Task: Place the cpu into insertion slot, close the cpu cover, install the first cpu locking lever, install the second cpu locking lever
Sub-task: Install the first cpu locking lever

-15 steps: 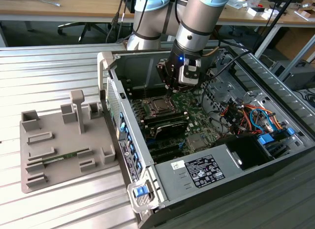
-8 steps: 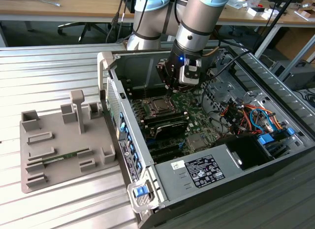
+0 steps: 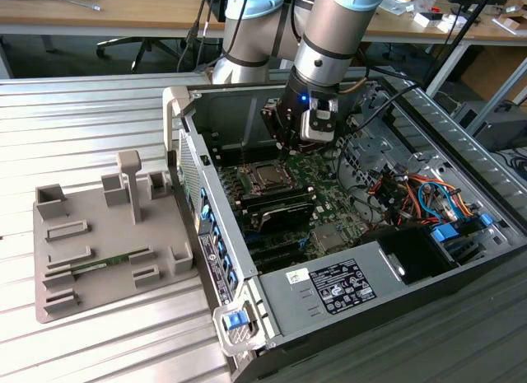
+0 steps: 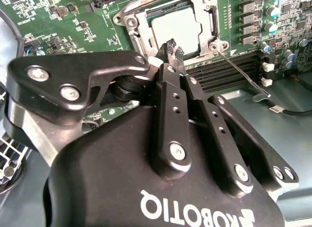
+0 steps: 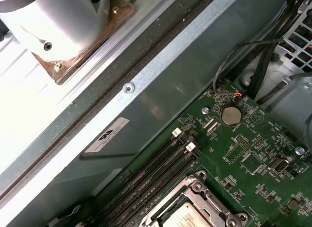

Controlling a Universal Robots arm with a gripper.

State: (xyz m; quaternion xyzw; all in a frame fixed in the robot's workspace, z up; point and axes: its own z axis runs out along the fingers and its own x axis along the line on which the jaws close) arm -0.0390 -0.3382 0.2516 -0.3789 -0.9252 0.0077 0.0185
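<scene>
Right beside the frame of the cpu cover [image 4: 204, 22], the hand [image 4: 172, 49] hangs with its two black fingertips [image 4: 168, 45] clenched together on themselves. The cover lies flat. The cpu [image 4: 178, 29] sits in the insertion slot [image 4: 162, 11], with its silvery top showing through the cover's cut-out. One thin wire locking lever [image 4: 239, 71] sticks out from the socket's corner and slants across the black memory slots [image 4: 219, 73] toward bare case metal. Can't tell whether it's hooked down.

Around that is the green motherboard [image 4: 63, 22], and the first wrist view also shows a coin cell [image 5: 231, 115] on it.

Writing-wise, the hand's glossy black body has big white lettering [image 4: 195, 212] across it. The grey case wall carries a white sticker [image 5: 108, 135] with a dark mark on it. The power supply [image 3: 321, 305] wears a black-and-white label sheet, but the print is too small for me to make out.

The whole thing is an opened computer case [image 3: 247, 111] lying on its side, with a tangle of orange and blue cables [image 3: 412, 193] at the exterior view's right and a blue latch [image 3: 236, 319] on the near corner. The grey arm [image 3: 329, 37] comes down into it from above.

The case sits on a ribbed metal bench [image 3: 82, 111]. Next to it, on the exterior view's left, is a grey fixture tray [image 3: 115, 288] with blocks and pockets, and a green memory stick [image 3: 99, 265] lies in one of the pockets. Behind all that are wooden desks [image 3: 99, 8] with cables hanging off them and the legs of an office chair [image 3: 123, 45].
</scene>
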